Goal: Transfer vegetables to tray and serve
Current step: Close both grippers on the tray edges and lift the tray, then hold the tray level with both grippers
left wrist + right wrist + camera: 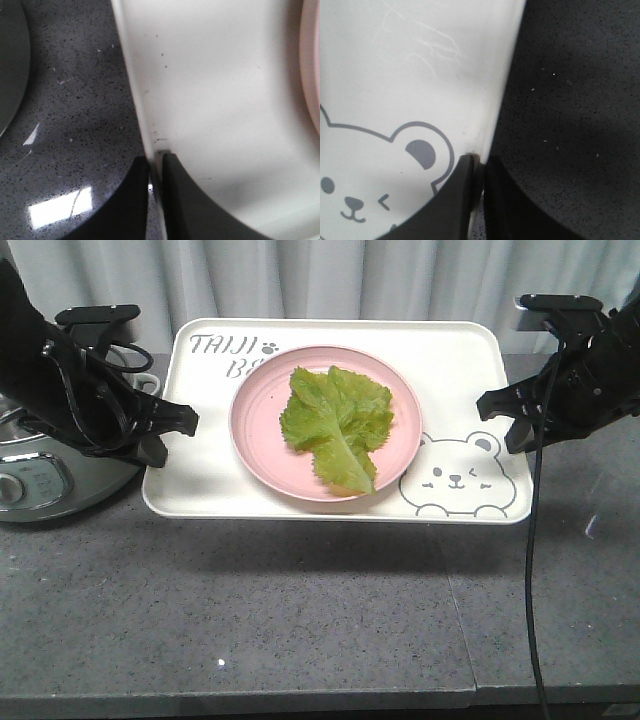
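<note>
The left gripper (156, 162) and right gripper (479, 162) pinch opposite rims of the tray (460, 350), which looks stiff but slippery. The light lettuce (335, 420) lies loose on the pink plate (255, 435) there.

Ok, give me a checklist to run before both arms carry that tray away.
1. Left fingers clamped on tray rim: ok.
2. Right fingers clamped on the opposite rim: ok.
3. Lettuce leaf lying on pink plate: ok.
4. Plate fully inside the tray: ok.
5. Tray held level: ok, roughly.
6. Cooker clear of the tray's path: cannot tell.
</note>
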Motion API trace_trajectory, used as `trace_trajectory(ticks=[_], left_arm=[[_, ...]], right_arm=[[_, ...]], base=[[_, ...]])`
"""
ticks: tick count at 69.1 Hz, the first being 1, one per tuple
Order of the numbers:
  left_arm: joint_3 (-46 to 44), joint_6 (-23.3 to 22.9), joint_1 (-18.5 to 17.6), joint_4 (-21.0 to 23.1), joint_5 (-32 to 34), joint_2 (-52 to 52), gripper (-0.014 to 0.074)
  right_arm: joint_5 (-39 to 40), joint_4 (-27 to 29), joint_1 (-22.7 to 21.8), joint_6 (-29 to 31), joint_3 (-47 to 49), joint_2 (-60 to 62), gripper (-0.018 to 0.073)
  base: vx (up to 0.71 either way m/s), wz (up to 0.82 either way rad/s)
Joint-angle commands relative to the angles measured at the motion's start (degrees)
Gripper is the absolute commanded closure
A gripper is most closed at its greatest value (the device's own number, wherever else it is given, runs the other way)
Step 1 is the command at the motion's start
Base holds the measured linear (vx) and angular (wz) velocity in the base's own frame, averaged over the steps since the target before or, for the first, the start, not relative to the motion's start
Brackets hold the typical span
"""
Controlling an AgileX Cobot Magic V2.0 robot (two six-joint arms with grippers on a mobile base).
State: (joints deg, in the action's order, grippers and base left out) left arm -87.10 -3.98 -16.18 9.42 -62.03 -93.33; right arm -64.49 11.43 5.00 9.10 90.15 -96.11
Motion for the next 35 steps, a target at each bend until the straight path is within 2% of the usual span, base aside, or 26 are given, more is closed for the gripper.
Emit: trace_trajectory(ticks=[1, 35], left_arm=[[-1.76, 1.36, -1.31, 5.43, 3.95, 2.92, 0.0602], [-1.76, 1.36, -1.31, 5.43, 3.95, 2.92, 0.0602]], right_arm=[[1.93, 4.12, 0.61, 1.82, 1.41, 2.95, 0.0565], [1.93, 4.12, 0.61, 1.57, 1.41, 2.95, 0.0565]], base=[[0.00, 0.00], [0.00, 0.00]])
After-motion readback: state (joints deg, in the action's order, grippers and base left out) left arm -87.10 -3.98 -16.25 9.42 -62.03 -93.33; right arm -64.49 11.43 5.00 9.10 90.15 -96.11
